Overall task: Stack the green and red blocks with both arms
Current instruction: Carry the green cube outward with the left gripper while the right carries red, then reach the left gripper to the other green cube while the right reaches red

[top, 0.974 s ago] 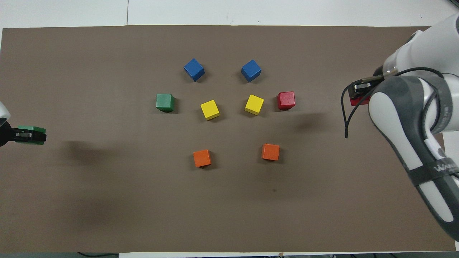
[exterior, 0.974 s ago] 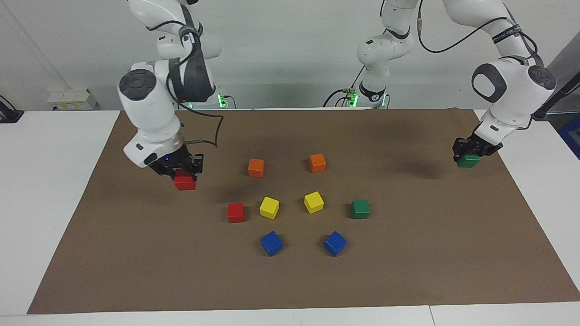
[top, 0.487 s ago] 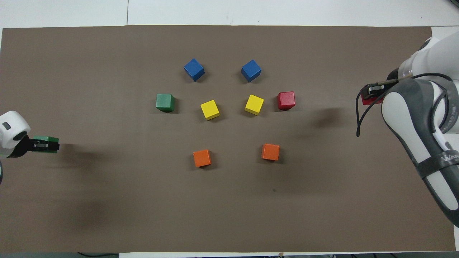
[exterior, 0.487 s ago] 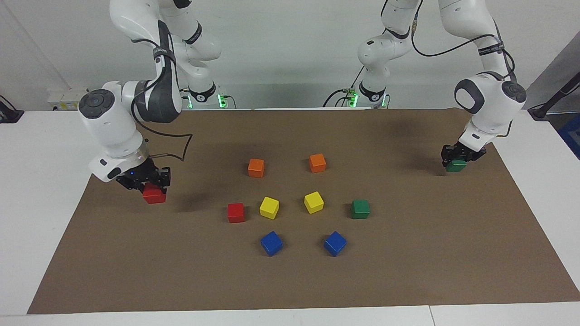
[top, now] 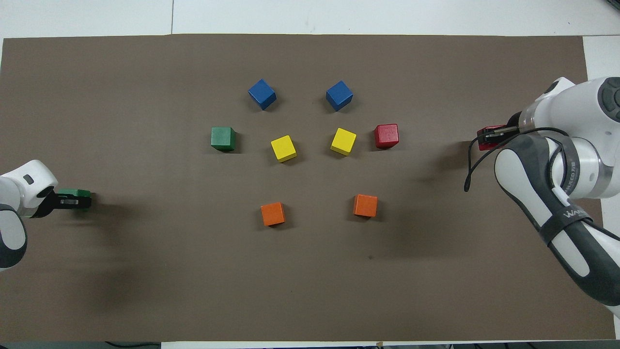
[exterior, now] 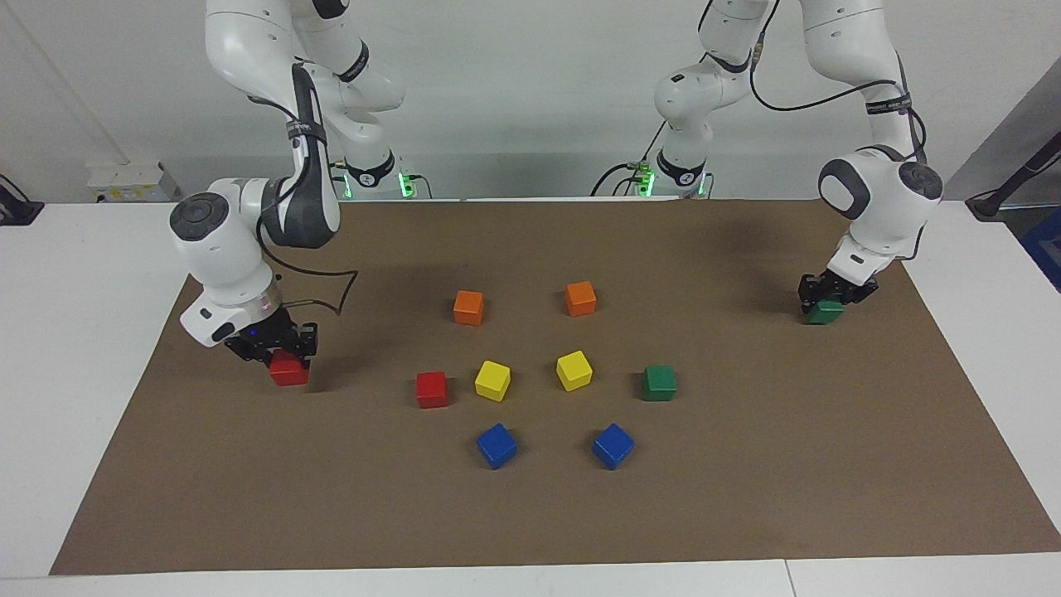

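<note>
Looking across the table, I see my right gripper point(exterior: 282, 352) clamped on a red block point(exterior: 289, 371) low over the brown mat point(exterior: 530, 514), at the right arm's end of the table. The block is held clear of the mat. From overhead the same gripper point(top: 494, 136) shows with only a sliver of red beneath it, the black fingers covering the rest.

My left gripper point(exterior: 831, 297) is closed on a green block point(exterior: 826, 313) at the left arm's end, down close to the mat, near its edge. Overhead, that gripper point(top: 72, 200) pokes out from the white wrist with the green block point(top: 80, 195) between its fingertips.

The other red block point(exterior: 432, 389) rests on the mat, toward the right arm's end of the middle cluster, just beside a yellow block point(exterior: 493, 381). The other green block point(exterior: 660, 383) rests toward the left arm's end of that cluster, near the second yellow block point(exterior: 574, 370). Both lie apart from either gripper.

Two orange blocks point(exterior: 468, 308) point(exterior: 580, 298) sit nearer to the robots than the yellow pair, and two blue blocks point(exterior: 496, 445) point(exterior: 612, 446) sit farther from the robots. All the loose blocks stand singly, none stacked.
</note>
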### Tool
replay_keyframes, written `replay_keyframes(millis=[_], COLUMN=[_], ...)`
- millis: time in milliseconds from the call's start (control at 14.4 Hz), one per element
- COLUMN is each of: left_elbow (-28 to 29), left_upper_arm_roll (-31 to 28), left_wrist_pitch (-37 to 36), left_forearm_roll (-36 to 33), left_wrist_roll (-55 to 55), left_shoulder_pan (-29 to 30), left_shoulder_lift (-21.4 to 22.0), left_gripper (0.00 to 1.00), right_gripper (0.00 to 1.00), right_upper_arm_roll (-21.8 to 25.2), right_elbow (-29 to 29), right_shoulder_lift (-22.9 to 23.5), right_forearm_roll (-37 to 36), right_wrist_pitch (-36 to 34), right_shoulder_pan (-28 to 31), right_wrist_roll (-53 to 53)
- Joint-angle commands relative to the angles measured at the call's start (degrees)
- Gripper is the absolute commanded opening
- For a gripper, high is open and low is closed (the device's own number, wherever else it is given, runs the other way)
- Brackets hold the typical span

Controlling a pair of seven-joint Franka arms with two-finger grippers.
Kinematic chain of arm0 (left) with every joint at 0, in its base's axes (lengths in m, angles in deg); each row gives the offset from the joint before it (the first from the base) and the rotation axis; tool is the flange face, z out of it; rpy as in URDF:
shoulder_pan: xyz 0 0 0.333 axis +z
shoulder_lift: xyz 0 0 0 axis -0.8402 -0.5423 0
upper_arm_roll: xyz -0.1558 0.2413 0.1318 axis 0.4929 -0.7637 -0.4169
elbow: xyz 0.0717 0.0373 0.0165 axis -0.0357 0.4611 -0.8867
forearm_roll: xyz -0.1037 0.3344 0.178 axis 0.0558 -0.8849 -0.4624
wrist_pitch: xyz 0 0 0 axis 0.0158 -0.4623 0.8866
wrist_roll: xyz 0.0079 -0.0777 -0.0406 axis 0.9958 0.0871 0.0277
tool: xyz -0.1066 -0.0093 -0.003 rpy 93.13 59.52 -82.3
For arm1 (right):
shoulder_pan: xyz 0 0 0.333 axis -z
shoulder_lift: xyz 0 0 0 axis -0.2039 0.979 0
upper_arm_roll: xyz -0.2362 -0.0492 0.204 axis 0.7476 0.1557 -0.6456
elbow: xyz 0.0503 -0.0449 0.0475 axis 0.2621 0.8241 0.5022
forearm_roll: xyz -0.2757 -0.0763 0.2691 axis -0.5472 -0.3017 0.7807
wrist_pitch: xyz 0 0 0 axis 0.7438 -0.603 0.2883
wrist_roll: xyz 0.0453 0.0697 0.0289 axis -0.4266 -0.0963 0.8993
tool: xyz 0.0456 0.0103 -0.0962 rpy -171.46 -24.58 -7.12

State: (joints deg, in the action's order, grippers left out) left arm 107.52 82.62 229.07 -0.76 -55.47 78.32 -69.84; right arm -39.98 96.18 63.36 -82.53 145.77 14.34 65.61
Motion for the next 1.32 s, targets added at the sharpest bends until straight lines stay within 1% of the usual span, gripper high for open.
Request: replay_keyframes(millis=[0,70,209,278,348,417,487,765,834,904,1113,1252], left_elbow=[0.9,1.0,1.0,1.0,1.2,1.2,1.2,-0.3,-1.6,-3.9,-17.8,-25.0], left_upper_arm_roll=[0.6,0.6,0.6,0.6,0.6,0.6,0.6,0.6,0.6,0.6,0.7,0.7], left_wrist_pitch=[1.9,1.9,2.0,2.3,2.4,2.5,2.5,1.6,0.5,-2.9,-19.1,-25.8], left_forearm_roll=[1.1,1.1,1.1,1.1,1.1,1.1,1.1,1.1,1.1,0.9,0.5,0.5], left_wrist_roll=[-1.0,-1.0,-1.4,-1.5,-1.6,-1.6,-1.6,-4.4,-4.8,-4.9,-4.8,-3.9], left_shoulder_pan=[0.9,1.0,1.0,1.0,1.0,1.0,1.0,1.0,1.0,0.9,-0.6,-4.1], left_shoulder_lift=[-0.1,-0.2,-0.3,-0.3,-0.3,-0.3,-0.3,-0.4,-0.3,-0.3,-0.3,-0.4], left_gripper=[0.0,0.0,0.0,0.04,0.44,0.93,1.0,1.0,1.0,1.0,1.0,1.0], right_gripper=[0.0,0.0,0.0,0.0,0.0,0.0,0.0,0.0,0.0,0.0,0.0,0.0], right_upper_arm_roll=[-0.7,-0.7,-0.7,-0.7,-0.8,-0.8,-0.8,-0.8,-0.8,-0.8,-0.8,-0.8], right_elbow=[1.5,2.2,2.6,2.7,2.7,2.8,3.1,3.2,3.2,3.3,4.0,4.1], right_shoulder_lift=[0.7,0.8,0.8,0.8,0.9,1.3,1.7,1.7,1.7,1.7,1.8,1.9], right_forearm_roll=[0.5,0.5,0.5,0.5,0.5,0.5,0.5,0.8,0.8,0.9,1.1,1.1], right_wrist_pitch=[2.7,4.1,4.5,4.5,4.5,4.5,4.8,4.8,4.8,4.8,4.8,4.9], right_shoulder_pan=[2.2,2.6,2.6,2.5,2.6,2.6,2.6,2.1,2.1,2.1,2.1,2.2], right_wrist_roll=[3.2,3.7,3.7,3.7,3.6,3.5,3.5,2.8,2.8,2.8,2.7,2.7])
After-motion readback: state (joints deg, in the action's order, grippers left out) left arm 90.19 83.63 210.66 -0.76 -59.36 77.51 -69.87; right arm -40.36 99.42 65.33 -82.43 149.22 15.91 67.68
